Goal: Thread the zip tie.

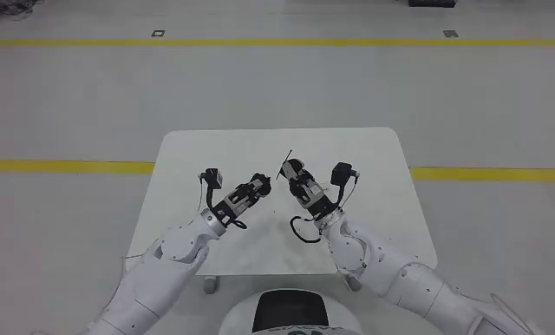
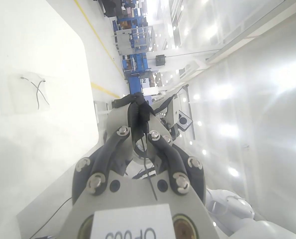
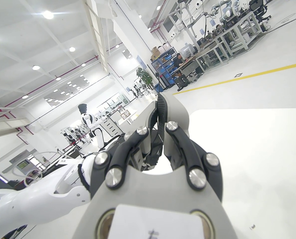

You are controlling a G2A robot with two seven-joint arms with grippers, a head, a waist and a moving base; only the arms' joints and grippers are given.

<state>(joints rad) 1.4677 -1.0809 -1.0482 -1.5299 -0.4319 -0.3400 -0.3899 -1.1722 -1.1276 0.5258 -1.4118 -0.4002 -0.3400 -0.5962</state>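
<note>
Thin black plastic zip tie is pinched in right hand, black strip in left hand, both held mid-frame over white worktop, presumably for alignment.

The white desk with rounded corners stood on a pale grey floor, which was crossed by yellow lines. Round ceiling lights shone from a high white ceiling over a large open hall. Along the far side stood grey-framed workbenches, blue storage racks, black office chairs and a green potted plant.
</note>
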